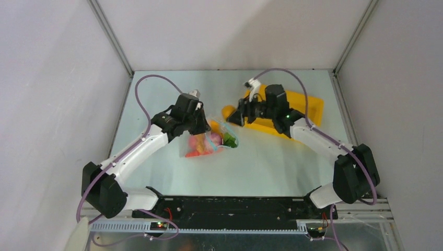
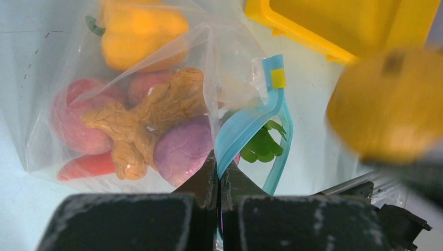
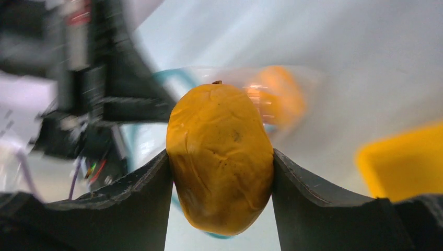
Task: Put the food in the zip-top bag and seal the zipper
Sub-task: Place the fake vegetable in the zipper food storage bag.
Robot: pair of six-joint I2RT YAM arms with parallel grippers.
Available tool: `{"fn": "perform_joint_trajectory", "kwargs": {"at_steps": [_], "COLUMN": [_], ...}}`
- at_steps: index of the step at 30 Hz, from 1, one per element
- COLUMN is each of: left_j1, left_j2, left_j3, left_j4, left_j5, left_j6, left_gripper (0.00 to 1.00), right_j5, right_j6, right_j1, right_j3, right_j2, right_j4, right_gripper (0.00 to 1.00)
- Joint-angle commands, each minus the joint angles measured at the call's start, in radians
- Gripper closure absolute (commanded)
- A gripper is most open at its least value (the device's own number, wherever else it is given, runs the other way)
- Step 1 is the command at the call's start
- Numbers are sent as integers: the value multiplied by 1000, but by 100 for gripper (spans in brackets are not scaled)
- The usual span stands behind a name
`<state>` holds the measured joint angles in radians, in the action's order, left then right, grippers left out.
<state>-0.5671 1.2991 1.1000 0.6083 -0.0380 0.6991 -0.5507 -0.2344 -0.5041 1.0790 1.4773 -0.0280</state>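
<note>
The clear zip-top bag [image 1: 211, 140] lies mid-table and holds several toy foods: a yellow pepper [image 2: 138, 31], pink peaches [image 2: 73, 117], an amber ginger piece [image 2: 143, 120], a purple onion [image 2: 183, 149] and a red carrot [image 2: 86, 164] with green leaves. My left gripper [image 2: 219, 170] is shut on the teal zipper [image 2: 245, 128] and holds the bag's mouth up and open. My right gripper [image 3: 220, 162] is shut on a yellow-orange fruit [image 3: 219, 157] and holds it just right of the bag's mouth; the fruit also shows in the top view [image 1: 228, 112].
The yellow rectangular tray [image 1: 308, 107] sits at the back right, under and behind my right arm. Grey walls close in the table on three sides.
</note>
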Motion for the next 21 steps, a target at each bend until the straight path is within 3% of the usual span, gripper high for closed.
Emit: {"fn": "perform_joint_trajectory", "kwargs": {"at_steps": [1, 8, 21], "left_j1": [6, 5, -7], "left_j2": [-38, -49, -73], "left_j3": [31, 11, -9], "left_j4": [32, 12, -32], "left_j5": [-9, -29, -91], "left_j6": [-47, -46, -72], "left_gripper": [99, 99, 98], "right_j5": [-176, -115, 133], "right_j6": [191, 271, 147], "right_j1": [-104, -215, -216], "right_j3": [-13, -55, -45], "right_j2": [-47, -48, 27], "right_j4": [-17, 10, -27], "right_gripper": [75, 74, 74]}}
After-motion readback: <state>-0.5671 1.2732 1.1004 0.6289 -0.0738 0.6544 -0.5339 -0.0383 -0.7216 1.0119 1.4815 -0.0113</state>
